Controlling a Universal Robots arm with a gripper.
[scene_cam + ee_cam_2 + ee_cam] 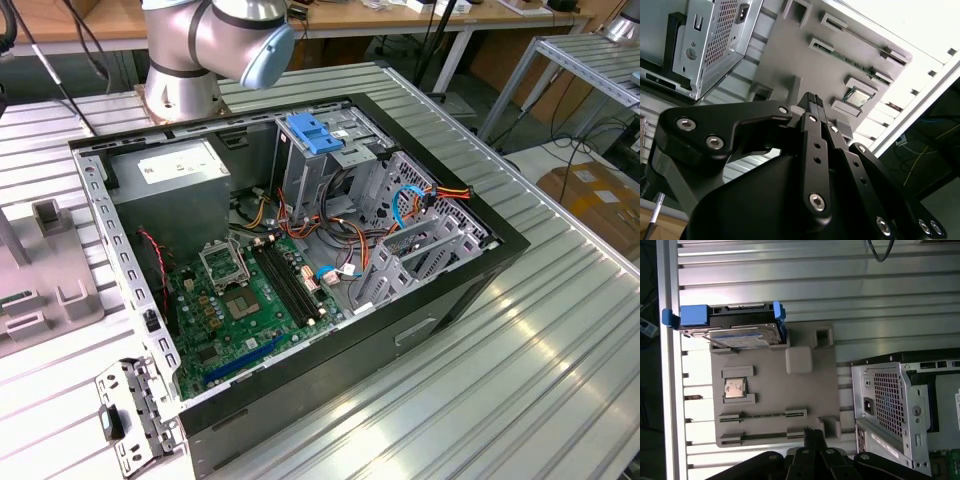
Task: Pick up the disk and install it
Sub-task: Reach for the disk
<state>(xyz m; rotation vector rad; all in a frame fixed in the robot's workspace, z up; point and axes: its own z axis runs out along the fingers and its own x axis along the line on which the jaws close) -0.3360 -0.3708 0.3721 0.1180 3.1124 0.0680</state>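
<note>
Hovering over grey fixture plate (775, 390), we see gripper (813, 433) pinched together, empty; disk (742, 335) well apart, at plate's far end.

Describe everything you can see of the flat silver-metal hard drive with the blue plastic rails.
In the first wrist view the disk is a flat rectangular silver-metal drive with a white, blue-banded label, framed by blue plastic rails. It sits at one end of the grey plastic fixture plate on the ribbed metal table, apparently propped at a tilt. The black gripper is at the plate's opposite end, apart from it.
</note>
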